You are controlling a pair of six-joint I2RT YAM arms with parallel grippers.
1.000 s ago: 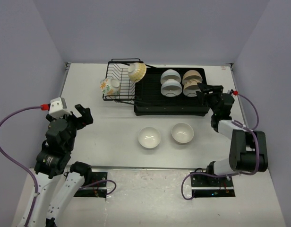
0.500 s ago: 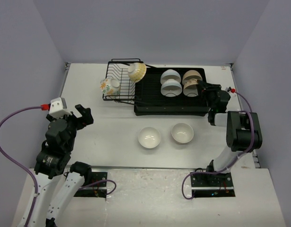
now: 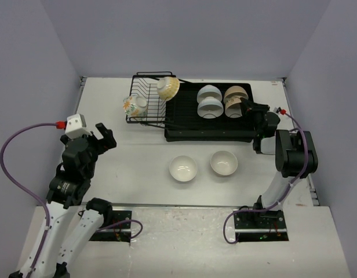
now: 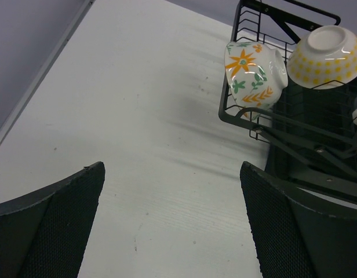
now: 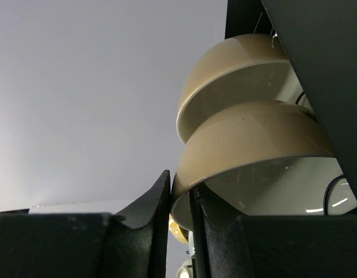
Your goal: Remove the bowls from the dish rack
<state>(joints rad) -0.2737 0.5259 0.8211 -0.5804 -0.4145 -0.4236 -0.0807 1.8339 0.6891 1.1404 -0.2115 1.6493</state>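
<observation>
The dish rack is a black wire basket (image 3: 148, 101) joined to a black drain tray (image 3: 184, 130). The basket holds the orange-flower bowl (image 3: 134, 105) (image 4: 248, 72) and the yellow patterned bowl (image 3: 167, 88) (image 4: 326, 55). Two white bowls (image 3: 209, 99) and two cream bowls stand on edge in the tray. My right gripper (image 3: 246, 107) (image 5: 181, 191) is shut on the rim of the nearer cream bowl (image 3: 233, 109) (image 5: 254, 139); the other cream bowl (image 5: 236, 63) is behind it. My left gripper (image 3: 102, 136) (image 4: 172, 220) is open and empty over bare table, left of the rack.
Two more white bowls sit upright on the table in front of the tray. Walls close in the table on the left, back and right. Purple cables loop from both wrists.
My right wrist has swung in towards the tray's right end, and its gripper now sits at the nearer cream bowl's rim. My left arm has shifted slightly up and right.
</observation>
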